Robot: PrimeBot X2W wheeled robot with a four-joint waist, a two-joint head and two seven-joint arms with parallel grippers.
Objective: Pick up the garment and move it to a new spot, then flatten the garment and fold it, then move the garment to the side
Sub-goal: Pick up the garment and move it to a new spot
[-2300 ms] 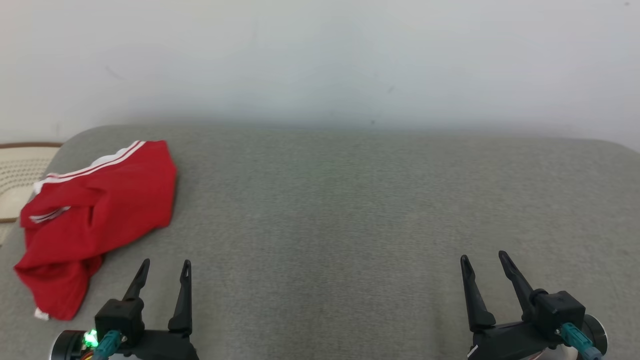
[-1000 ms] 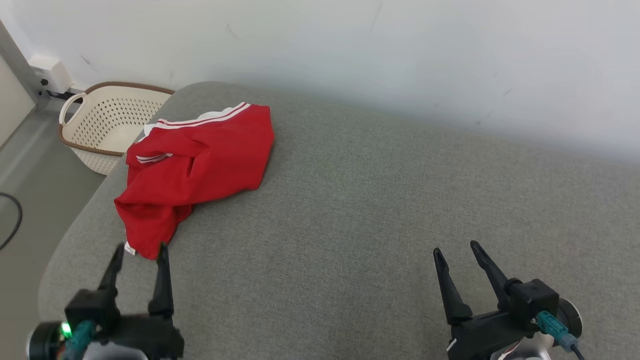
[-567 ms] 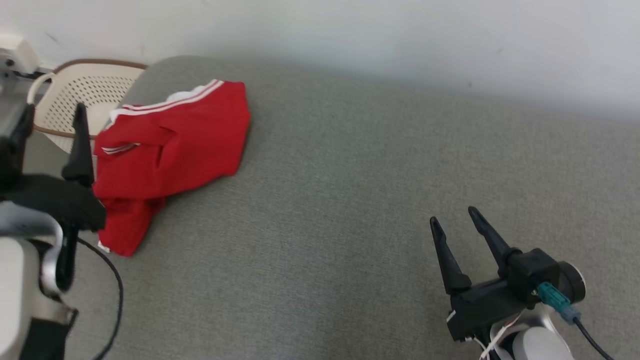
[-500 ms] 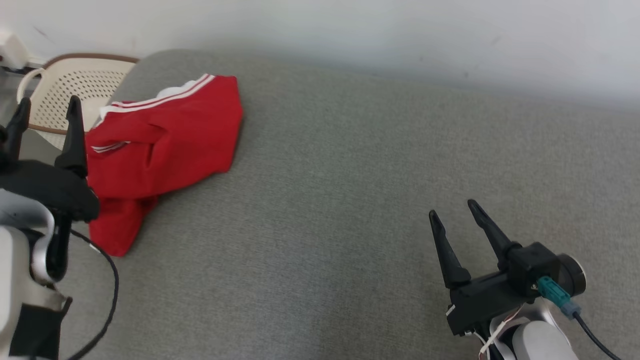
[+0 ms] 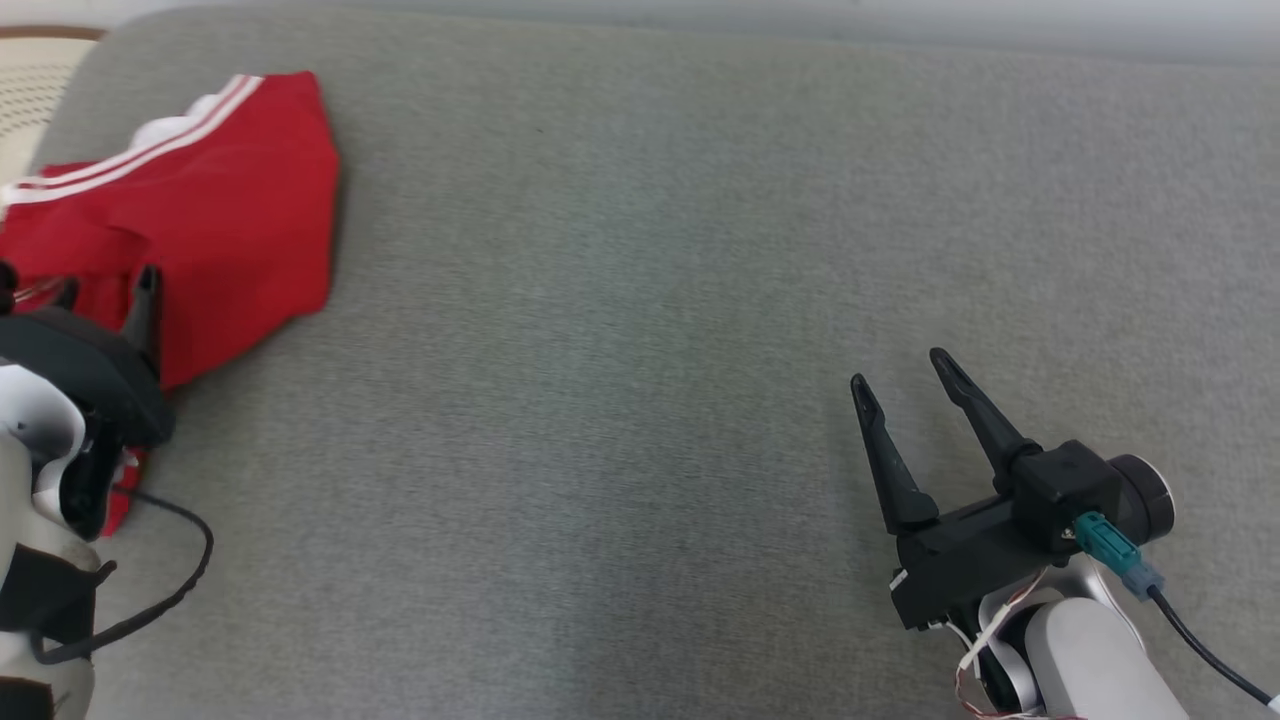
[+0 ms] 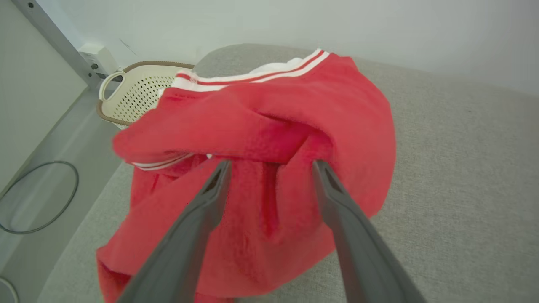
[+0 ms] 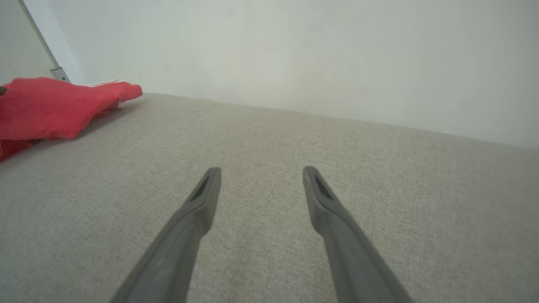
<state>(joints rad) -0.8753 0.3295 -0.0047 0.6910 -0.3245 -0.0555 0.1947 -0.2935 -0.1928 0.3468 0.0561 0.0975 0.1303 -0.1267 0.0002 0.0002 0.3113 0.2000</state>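
I see the red garment (image 5: 200,200) crumpled at the far left end of the grey cushion (image 5: 640,300), beside a cream basket (image 6: 139,90). My left gripper (image 6: 270,163) points at the cloth, fingers spread wide, nothing pinched. My right gripper (image 5: 898,368) is spread wide too, empty, well apart over bare cushion.

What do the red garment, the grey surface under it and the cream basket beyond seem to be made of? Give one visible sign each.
Red garment: probably soft matte knit cloth; it slumps in folds and looks slightly fuzzy.
Grey surface: matte woven upholstery fabric; a fine weave shows.
Cream basket: likely moulded plastic; regular punched holes, smooth handle, brown rim.
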